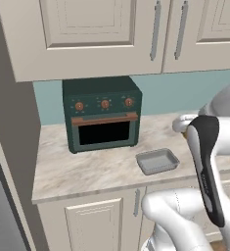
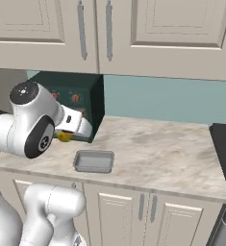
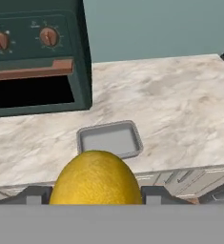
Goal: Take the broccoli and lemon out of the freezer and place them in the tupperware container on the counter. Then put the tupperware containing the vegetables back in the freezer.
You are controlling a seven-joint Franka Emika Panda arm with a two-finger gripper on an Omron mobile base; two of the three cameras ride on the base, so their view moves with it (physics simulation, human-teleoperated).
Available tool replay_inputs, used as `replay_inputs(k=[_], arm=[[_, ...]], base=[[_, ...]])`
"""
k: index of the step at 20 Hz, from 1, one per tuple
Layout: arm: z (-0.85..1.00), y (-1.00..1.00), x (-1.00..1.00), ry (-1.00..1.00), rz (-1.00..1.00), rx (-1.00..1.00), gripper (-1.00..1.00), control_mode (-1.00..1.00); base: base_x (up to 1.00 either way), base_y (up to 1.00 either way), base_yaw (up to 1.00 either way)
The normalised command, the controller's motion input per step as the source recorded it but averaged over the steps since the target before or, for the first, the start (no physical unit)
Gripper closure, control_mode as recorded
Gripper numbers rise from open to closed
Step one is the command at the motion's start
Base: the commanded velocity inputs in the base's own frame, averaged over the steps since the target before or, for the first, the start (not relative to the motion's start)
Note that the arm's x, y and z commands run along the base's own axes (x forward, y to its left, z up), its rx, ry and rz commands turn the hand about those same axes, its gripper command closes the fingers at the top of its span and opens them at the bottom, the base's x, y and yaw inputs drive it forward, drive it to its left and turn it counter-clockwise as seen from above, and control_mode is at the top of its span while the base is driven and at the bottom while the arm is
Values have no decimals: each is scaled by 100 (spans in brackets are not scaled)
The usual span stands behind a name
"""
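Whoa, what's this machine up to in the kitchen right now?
The white robot arm is carrying a lemon clamped in its gripper, above the beige counter. Ahead of it, near the counter's front edge, sits a shallow grey tupperware container, which looks empty. A dark green toaster oven stands behind the container. The lemon seems headed for the container, though it has not been set down yet.

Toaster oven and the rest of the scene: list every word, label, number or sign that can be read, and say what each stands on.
None can be read.
Toaster oven: small pale marks around its orange knobs, too small and blurred to read.
Lemon between the gripper fingers, tupperware container, counter, cabinet doors: no text or signs.
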Motion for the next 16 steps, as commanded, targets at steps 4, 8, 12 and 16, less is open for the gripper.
replay_inputs(k=[4, 8, 12, 16], arm=[[-96, 0, 100, 14, 0, 0, 100, -100], [-81, 0, 76, 18, 0, 0, 100, -100], [-68, 0, 60, 14, 0, 0, 100, -100], [-71, 0, 67, 14, 0, 0, 100, -100]], base=[[0, 0, 0], [0, 0, 0], [0, 0, 0], [0, 0, 0]])
